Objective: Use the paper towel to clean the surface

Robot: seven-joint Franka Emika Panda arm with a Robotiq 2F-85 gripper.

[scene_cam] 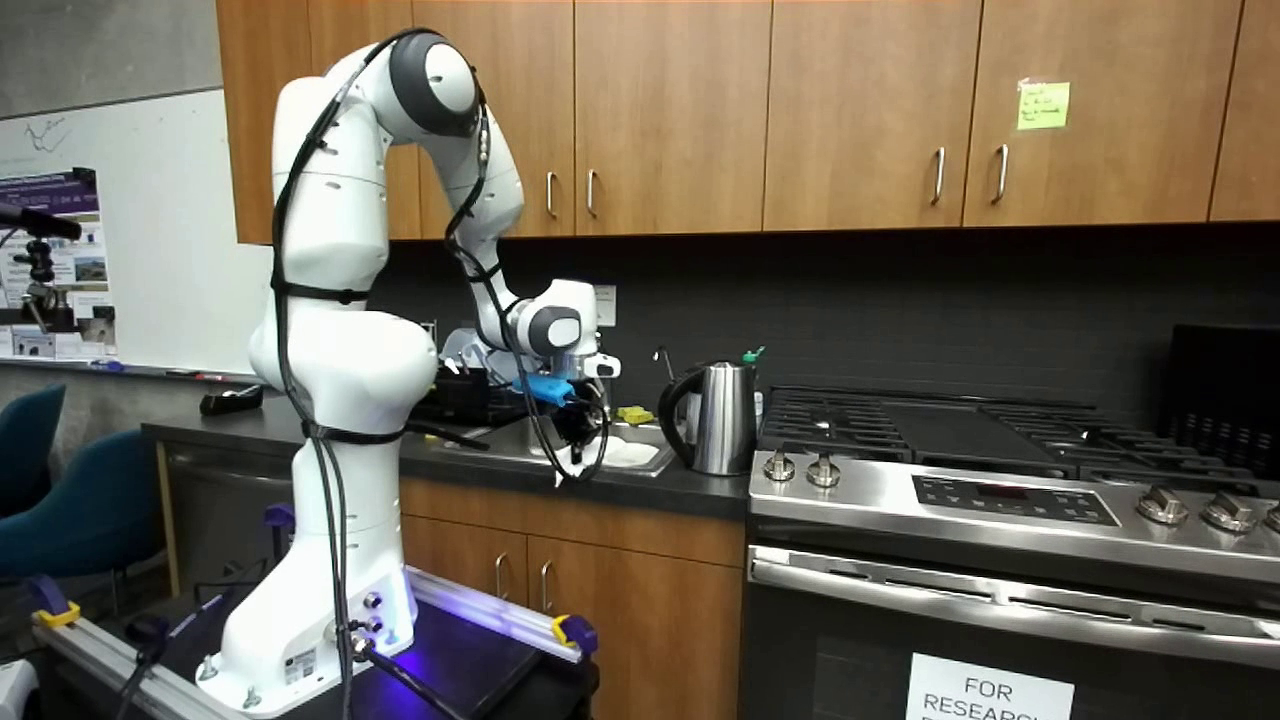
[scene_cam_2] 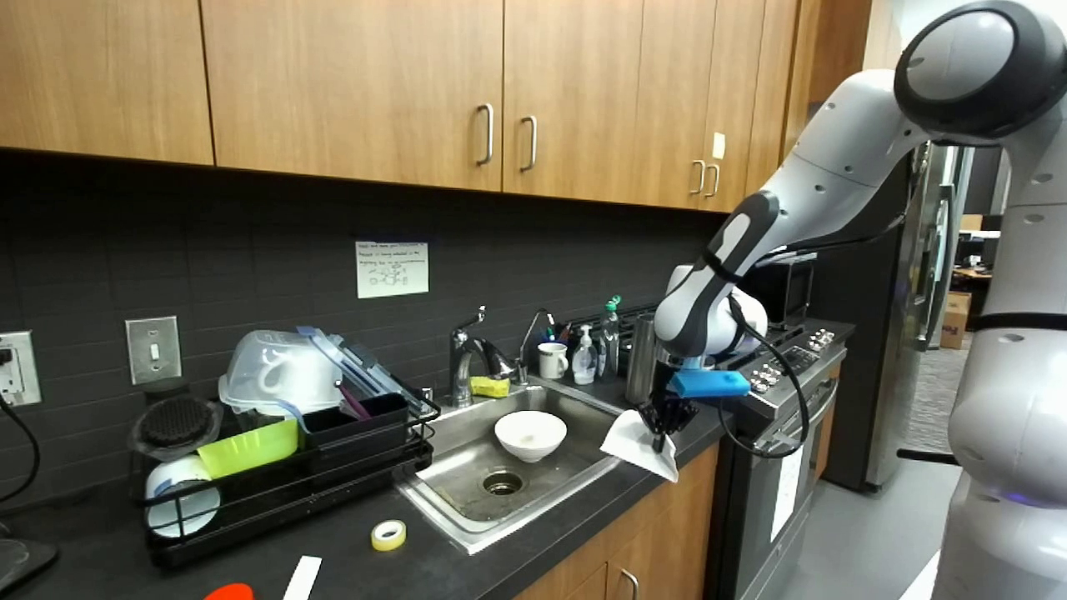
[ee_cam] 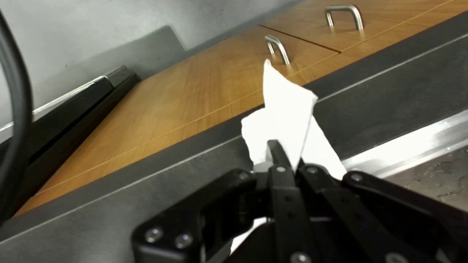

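Note:
My gripper is shut on the white paper towel, low over the strip of counter between the sink and the front edge. In the wrist view the paper towel sticks out past the closed fingers, with a folded corner pointing up. The surface, a dark countertop, shows in both exterior views and beneath the gripper in the wrist view. I cannot tell whether the towel touches the countertop. In an exterior view the gripper is partly hidden by cables.
A steel sink holds a white bowl. A steel kettle stands between sink and stove. A black dish rack, a tape roll and a yellow sponge are on the sink's other sides.

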